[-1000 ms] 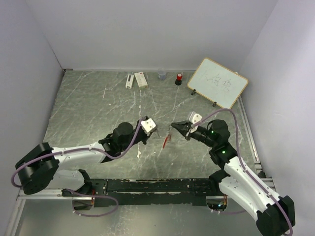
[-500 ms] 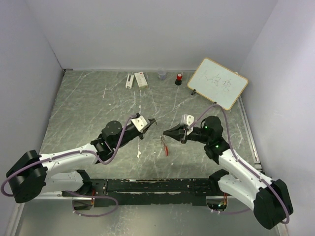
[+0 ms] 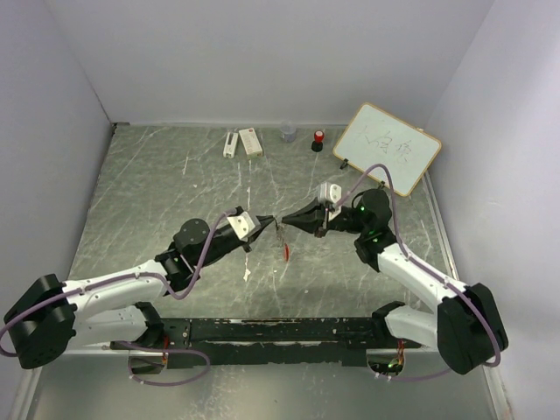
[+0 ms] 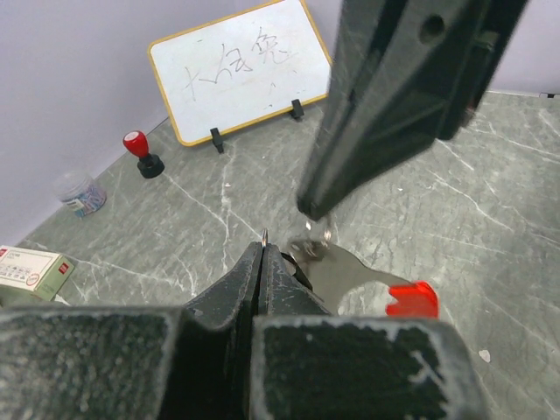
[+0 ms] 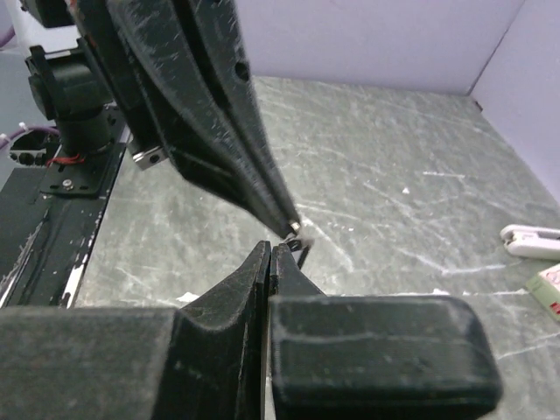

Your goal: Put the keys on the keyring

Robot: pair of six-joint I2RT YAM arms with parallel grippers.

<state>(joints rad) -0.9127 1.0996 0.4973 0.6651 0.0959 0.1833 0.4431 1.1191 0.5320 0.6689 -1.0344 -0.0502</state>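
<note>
**Left pincer** (image 4: 264,252): jaws closed. They grip what I judge to be a key (image 4: 265,234). Only a thin silver tip pokes out ahead, and the head is hidden.

**Just ahead, slightly right:** right pincer (image 4: 313,208), pointing back at the left one, tips almost touching. Its jaws are closed on the silver loop end of the keyring (image 4: 337,271).

**Below and right of the tips:** red piece (image 4: 411,299) of the keyring, which appears to hang above the counter (image 4: 490,192). Its long axis runs downward from the right pincer's grip. The right arm carries the keyring, and the left tip sits just beside the loop. The coming move looks like a short push forward and right into the loop. Nothing stands between.

**Second key:** not seen.

**Far, left of the pincer:**
- card box (image 4: 31,267)
- small jar (image 4: 77,194)
- red-topped stamp (image 4: 140,153)

**Farthest ahead:** whiteboard (image 4: 241,66), like the items on the far left, well apart from the work.
</note>
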